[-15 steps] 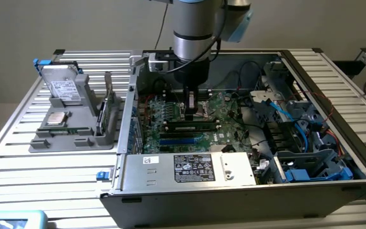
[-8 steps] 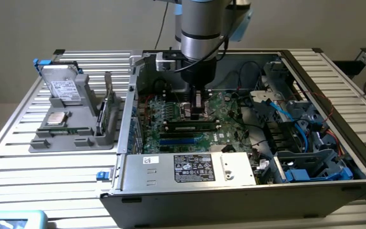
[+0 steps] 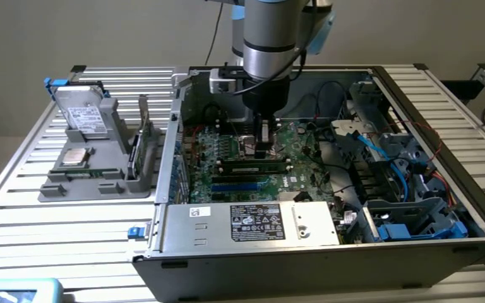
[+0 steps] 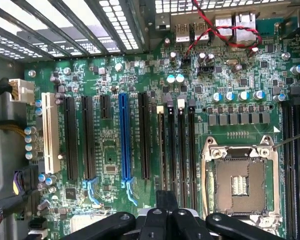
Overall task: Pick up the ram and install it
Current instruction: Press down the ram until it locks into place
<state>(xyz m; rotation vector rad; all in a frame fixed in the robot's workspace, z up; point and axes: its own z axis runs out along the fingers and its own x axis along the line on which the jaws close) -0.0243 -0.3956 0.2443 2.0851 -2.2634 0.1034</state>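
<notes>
In the exterior view the gripper (image 3: 264,150), jaws shut, hovers above the ram (image 3: 254,168) lying in its slot on the motherboard (image 3: 302,142); in the wrist view the fingers (image 4: 162,220) hover over the slots, so pressing should be straight and even.

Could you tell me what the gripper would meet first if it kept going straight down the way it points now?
Most likely the ram seated in the motherboard slot right beneath the gripper, though depth there is hard to judge.
</notes>
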